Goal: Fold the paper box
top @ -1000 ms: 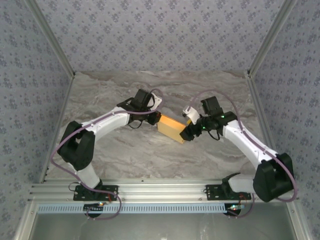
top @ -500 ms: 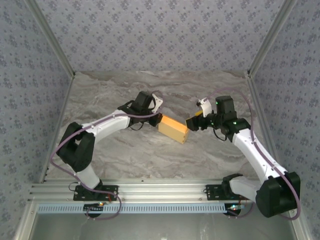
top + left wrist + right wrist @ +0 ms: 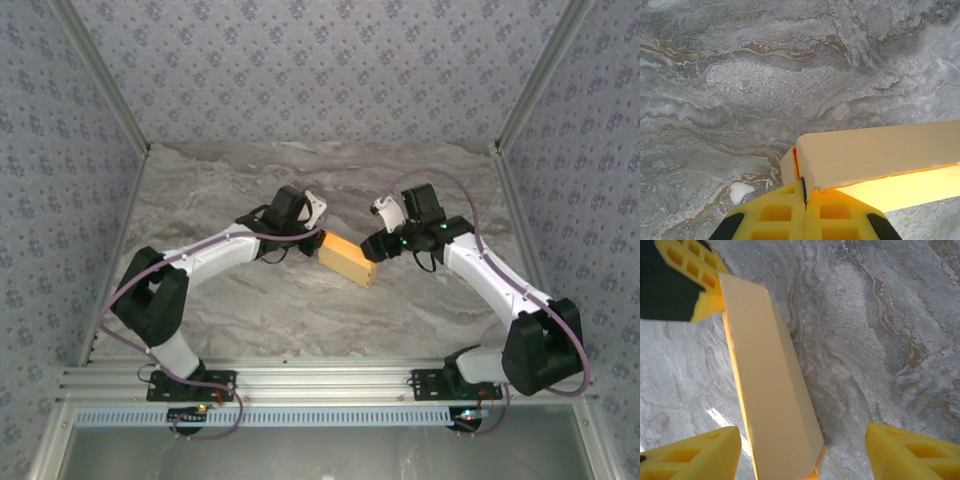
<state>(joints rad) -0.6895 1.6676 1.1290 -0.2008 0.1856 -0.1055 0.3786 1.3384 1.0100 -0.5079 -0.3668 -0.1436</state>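
Marbled tabletop (image 3: pixel 250 300) frames the yellow paper box (image 3: pixel 347 262). Left gripper (image 3: pixel 318 240) is clamped on the box's left end. Right gripper (image 3: pixel 372 249) straddles its right end, jaws apart.

Left arm (image 3: pixel 200 256): base on near rail, elbow out left, forearm reaching inward toward table centre. Left gripper (image 3: pixel 318 240): jaws pressed together, pinching end of paper box (image 3: pixel 348 260) (yellow fingers (image 3: pixel 780 215) flush, no gap). Right arm (image 3: pixel 492 280): mirrored, elbow out right, wrist angled inward. Right gripper (image 3: pixel 372 248): jaws spread wide, straddling opposite end, not touching.
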